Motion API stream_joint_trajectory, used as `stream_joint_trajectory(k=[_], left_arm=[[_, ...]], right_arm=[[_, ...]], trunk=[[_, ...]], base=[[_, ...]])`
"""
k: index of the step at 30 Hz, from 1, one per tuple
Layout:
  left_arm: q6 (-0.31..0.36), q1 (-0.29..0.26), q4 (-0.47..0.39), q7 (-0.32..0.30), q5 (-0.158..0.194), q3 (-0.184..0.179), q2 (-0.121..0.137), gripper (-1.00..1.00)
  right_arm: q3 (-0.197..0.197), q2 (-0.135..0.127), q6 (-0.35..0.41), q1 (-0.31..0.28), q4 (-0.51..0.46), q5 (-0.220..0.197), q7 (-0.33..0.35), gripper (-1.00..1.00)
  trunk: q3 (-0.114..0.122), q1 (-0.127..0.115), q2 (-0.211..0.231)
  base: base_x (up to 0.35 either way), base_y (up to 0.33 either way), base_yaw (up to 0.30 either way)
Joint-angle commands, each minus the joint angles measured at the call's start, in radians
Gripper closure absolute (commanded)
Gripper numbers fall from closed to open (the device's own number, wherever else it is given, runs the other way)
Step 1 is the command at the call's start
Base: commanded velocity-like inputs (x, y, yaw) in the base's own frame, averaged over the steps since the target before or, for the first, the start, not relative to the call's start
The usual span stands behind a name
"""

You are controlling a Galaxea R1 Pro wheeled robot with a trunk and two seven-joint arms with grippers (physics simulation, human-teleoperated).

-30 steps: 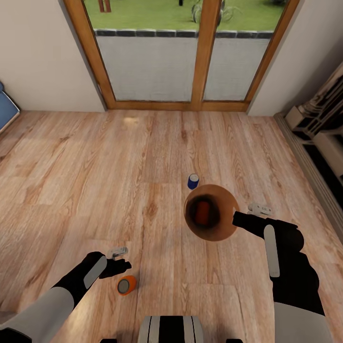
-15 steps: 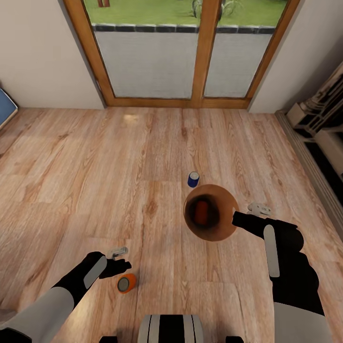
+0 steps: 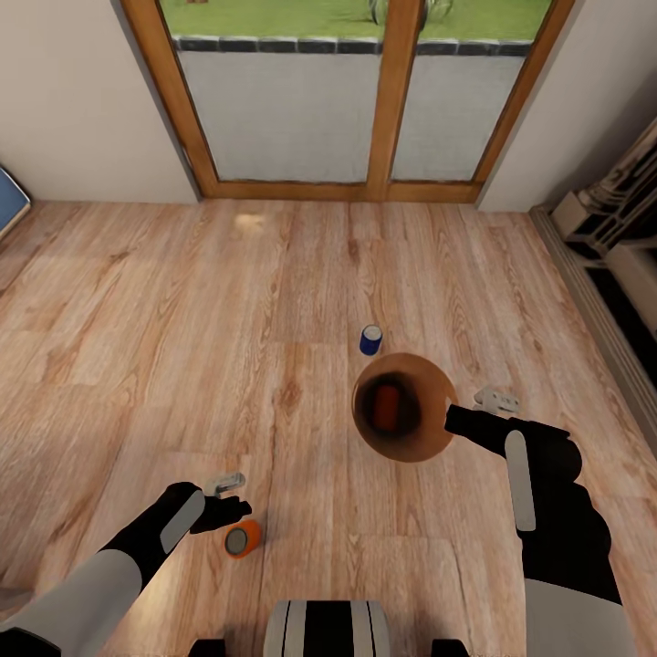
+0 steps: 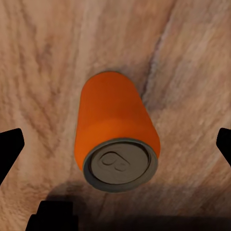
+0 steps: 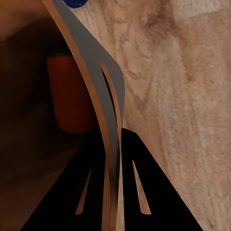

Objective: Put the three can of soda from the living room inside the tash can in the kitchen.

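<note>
My right gripper (image 3: 470, 411) is shut on the rim of the tash can (image 3: 401, 406), a copper-brown bin held above the floor with its mouth facing me. One orange can of soda (image 3: 388, 408) lies inside it, and it also shows as the orange can (image 5: 70, 96) behind the bin's rim (image 5: 108, 120) in the right wrist view. A dark blue can (image 3: 370, 339) stands on the plank floor just beyond the bin. A second orange can (image 3: 242, 538) stands on the floor near my base. My left gripper (image 3: 233, 495) hovers open right over it, the can (image 4: 118, 139) centred between the spread fingertips (image 4: 9, 147).
This is the living room: wood-framed glass doors (image 3: 392, 100) close the far wall, the pale fireplace surround (image 3: 620, 246) runs along the right edge, and a blue sofa corner (image 3: 9, 196) pokes in at the left. My base (image 3: 328, 630) shows at the bottom.
The whole picture has slid slightly upward, so the camera moved. Both arms and the bin keep their places; the near orange can sits a touch closer under my left gripper.
</note>
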Motion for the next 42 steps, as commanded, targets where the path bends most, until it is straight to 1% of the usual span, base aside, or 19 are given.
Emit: stream_joint_trajectory(k=[1,12,34,38,40,42], left_arm=[[0.0,0.0,0.0,0.0,0.0,0.0,0.0,-1.0],[0.0,0.0,0.0,0.001,0.0,0.0,0.0,-1.0],[-0.002,0.0,-0.001,0.001,0.0,-0.001,-0.001,-1.0],[-0.002,0.0,-0.002,0.001,0.0,-0.001,-0.002,-1.0],[-0.001,0.0,-0.002,0.001,-0.001,-0.001,-0.002,-1.0],[-0.001,0.0,-0.002,0.001,-0.012,-0.001,-0.002,-1.0]], right_arm=[[0.0,0.0,0.001,0.0,0.0,-0.032,0.005,1.0],[-0.001,0.0,0.001,0.0,0.0,-0.032,0.005,1.0],[0.0,0.0,0.001,0.0,0.0,-0.032,0.005,1.0],[0.0,0.001,0.001,0.0,-0.001,-0.032,0.005,1.0],[0.0,0.001,0.001,-0.001,-0.001,-0.032,0.005,1.0],[0.0,0.001,0.001,0.0,-0.001,-0.032,0.005,1.0]], trunk=[[-0.002,0.0,0.0],[-0.008,0.0,0.0],[-0.042,0.0,0.0],[-0.045,0.0,0.0],[-0.046,0.0,0.0],[-0.046,0.0,0.0]], base=[[0.0,0.0,0.0],[0.0,0.0,0.0],[0.0,0.0,0.0],[0.0,0.0,0.0],[0.0,0.0,0.0],[0.0,0.0,0.0]])
